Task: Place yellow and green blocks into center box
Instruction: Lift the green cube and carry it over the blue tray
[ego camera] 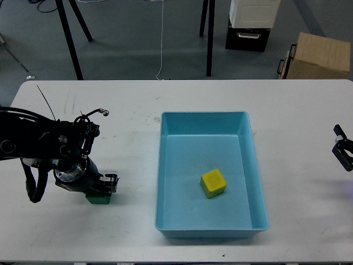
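Note:
The green block (99, 198) sits on the white table (127, 121) to the left of the blue center box (163, 165). My left gripper (105, 185) is low over the block and covers its top; only one finger (112, 179) shows clearly, so I cannot tell whether the fingers are closed on the block. The yellow block (213, 183) lies inside the box, slightly right of its middle. My right gripper (338, 141) is at the table's right edge, far from both blocks, with its two fingers apart and empty.
Off the table at the back stand black stand legs (69, 38), a white and black case (251, 25) and a wooden cabinet (317, 55). A thin cable loops up from my left arm (91, 112).

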Tool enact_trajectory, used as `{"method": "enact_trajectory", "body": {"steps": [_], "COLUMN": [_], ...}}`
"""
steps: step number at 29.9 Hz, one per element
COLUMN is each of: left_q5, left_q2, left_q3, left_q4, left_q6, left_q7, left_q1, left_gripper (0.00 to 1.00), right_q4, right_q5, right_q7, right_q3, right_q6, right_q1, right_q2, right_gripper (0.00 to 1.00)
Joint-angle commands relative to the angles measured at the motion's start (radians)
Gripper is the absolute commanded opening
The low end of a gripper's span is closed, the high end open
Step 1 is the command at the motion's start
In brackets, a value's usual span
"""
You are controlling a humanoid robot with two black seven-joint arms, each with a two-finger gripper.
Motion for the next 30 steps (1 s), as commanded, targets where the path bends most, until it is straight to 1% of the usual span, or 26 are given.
{"method": "enact_trajectory", "body": {"steps": [1, 5, 7, 11, 15, 17, 20, 22, 24, 25, 27, 30], "left_q5": [0.042, 0.056, 0.056, 0.056, 0.046, 0.035, -0.011, -0.037, -0.04, -0.042, -0.05, -0.082], "left_q2": [0.009, 0.014, 0.014, 0.012, -0.009, -0.062, -0.193, -0.283, -0.395, -0.428, -0.428, -0.428], "left_q3": [-0.004, -0.012, -0.01, -0.003, -0.006, -0.01, -0.006, -0.003, 0.003, 0.005, 0.006, 0.005], "left_q4": [-0.009, -0.009, -0.01, -0.021, -0.019, -0.021, -0.012, 0.002, 0.052, 0.072, 0.092, 0.096], "left_q6": [0.006, 0.003, -0.001, -0.017, -0.077, -0.09, -0.09, -0.087, -0.084, -0.086, -0.087, -0.09], "left_q7": [-0.002, -0.002, -0.002, -0.005, -0.013, -0.019, -0.036, -0.039, -0.039, -0.039, -0.043, -0.062], "left_q1": [-0.008, -0.041, -0.083, -0.211, -0.359, -0.434, -0.509, -0.52, -0.518, -0.515, -0.512, -0.52], "left_gripper": [0.0, 0.0, 0.0, 0.0, 0.0, 0.0, 0.0, 0.0, 0.0, 0.0, 0.0, 0.0], "right_q4": [0.0, 0.0, 0.0, 0.001, 0.001, 0.001, 0.0, 0.0, 0.0, -0.002, -0.002, -0.005], "right_q5": [0.001, 0.001, 0.001, 0.001, 0.001, -0.001, -0.001, -0.001, -0.001, -0.001, -0.001, -0.001], "right_q7": [0.001, 0.001, 0.001, -0.001, 0.001, 0.001, 0.001, 0.001, 0.001, 0.001, 0.001, 0.001], "right_q3": [0.0, 0.002, 0.003, 0.002, 0.002, 0.002, 0.002, 0.003, 0.005, 0.005, 0.005, 0.005], "right_q6": [0.0, 0.0, 0.0, 0.0, 0.0, 0.0, 0.0, 0.0, 0.0, 0.0, 0.0, 0.0], "right_q1": [0.0, 0.0, 0.0, 0.0, 0.0, 0.0, 0.0, 0.0, 0.0, 0.0, 0.0, 0.0], "right_q2": [0.0, -0.002, 0.0, 0.0, 0.0, -0.002, -0.002, -0.002, -0.002, -0.002, -0.002, -0.002], "right_gripper": [1.0, 1.0, 1.0, 1.0, 1.0, 1.0, 1.0, 1.0, 1.0, 1.0, 1.0, 1.0]}}
